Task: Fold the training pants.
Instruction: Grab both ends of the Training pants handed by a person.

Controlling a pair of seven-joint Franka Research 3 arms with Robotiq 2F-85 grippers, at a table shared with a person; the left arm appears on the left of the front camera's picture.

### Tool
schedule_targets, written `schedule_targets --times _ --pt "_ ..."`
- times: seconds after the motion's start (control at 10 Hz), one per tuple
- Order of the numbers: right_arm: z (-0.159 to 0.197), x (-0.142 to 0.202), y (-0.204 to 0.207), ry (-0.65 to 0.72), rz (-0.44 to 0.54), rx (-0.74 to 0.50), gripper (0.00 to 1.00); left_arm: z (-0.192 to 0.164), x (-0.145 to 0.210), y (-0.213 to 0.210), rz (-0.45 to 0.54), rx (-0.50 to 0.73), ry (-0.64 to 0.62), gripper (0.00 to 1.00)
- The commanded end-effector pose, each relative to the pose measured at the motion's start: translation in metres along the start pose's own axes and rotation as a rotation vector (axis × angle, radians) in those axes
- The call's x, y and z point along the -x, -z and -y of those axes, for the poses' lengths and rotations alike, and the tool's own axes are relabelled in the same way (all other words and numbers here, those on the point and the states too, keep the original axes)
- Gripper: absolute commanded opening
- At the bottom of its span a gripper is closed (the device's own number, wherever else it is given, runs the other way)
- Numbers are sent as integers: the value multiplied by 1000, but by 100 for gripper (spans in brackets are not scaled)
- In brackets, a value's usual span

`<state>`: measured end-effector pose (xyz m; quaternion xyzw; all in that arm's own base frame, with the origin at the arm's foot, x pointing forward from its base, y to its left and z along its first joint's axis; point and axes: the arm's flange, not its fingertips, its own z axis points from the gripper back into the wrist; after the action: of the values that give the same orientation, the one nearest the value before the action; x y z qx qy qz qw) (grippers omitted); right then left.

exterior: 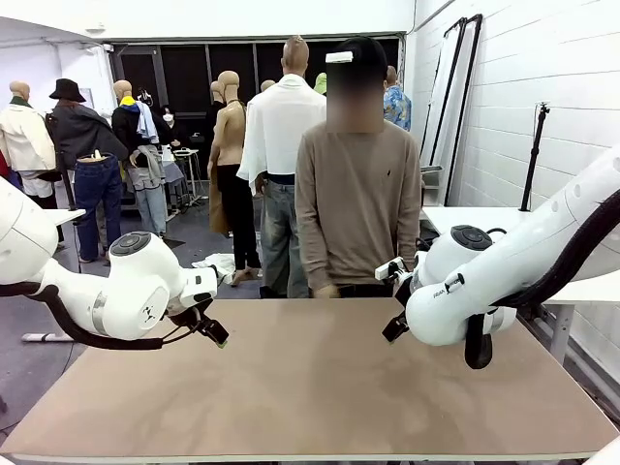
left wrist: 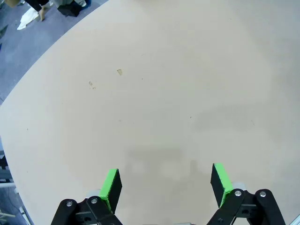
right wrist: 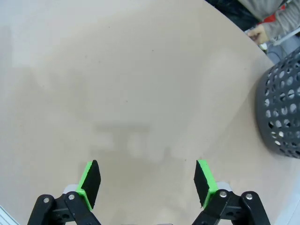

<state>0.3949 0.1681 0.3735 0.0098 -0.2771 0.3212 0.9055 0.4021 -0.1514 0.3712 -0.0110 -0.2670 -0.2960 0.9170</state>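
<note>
**A:** Which step is in hand?

**B:** The very start, as I judge it; no fold is begun. The left tool [left wrist: 165,180] hangs over the bench [exterior: 310,397] with its green pads spread wide and nothing between them; the right tool [right wrist: 146,180] is the same, released and grasping nothing.

**A:** And the training pants, where do they lie?

**B:** I cannot tell; the board under both tools is plain brown with no cloth on it. A person [exterior: 356,203] stands at the far edge, facing the robot. A dark perforated basket [right wrist: 281,108] stands by the bench's edge in the right wrist view, with the person's hand [right wrist: 257,33] beyond it; whether it rests on the bench or just off it is unclear, and what it holds is hidden.

**A:** So which way does the waistband point, and how does the long axis run?

**B:** Neither can be said from here; there is no garment laid out to read.

**A:** What does the next move call for?

**B:** In my judgement the pants must first be spread flat in the middle of the bench, most likely by the person. Waistband to cuffs would best lie across, between the two arms; then each open tool could come down on an end, pinch a thin edge of soft jersey, and carry it over without dragging the rest.
</note>
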Motion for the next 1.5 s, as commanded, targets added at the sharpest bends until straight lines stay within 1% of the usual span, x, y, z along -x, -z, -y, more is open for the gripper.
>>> schedule_targets --times 0.0,0.8,1.0,1.1,1.4 --pt "0 0 0 1 0 0 100 -1 0 0 0 -1 -2 100" --pt "0 0 0 0 0 0 100 0 0 0 0 0 0 100" --pt "6 -8 -21 14 25 -24 100 -5 -16 -28 27 -17 16 100" --pt "10 -12 -42 11 50 -29 100 -8 -23 -44 36 -16 19 100" --pt "20 -24 -83 9 105 -45 100 -10 -41 -94 65 -38 37 100"
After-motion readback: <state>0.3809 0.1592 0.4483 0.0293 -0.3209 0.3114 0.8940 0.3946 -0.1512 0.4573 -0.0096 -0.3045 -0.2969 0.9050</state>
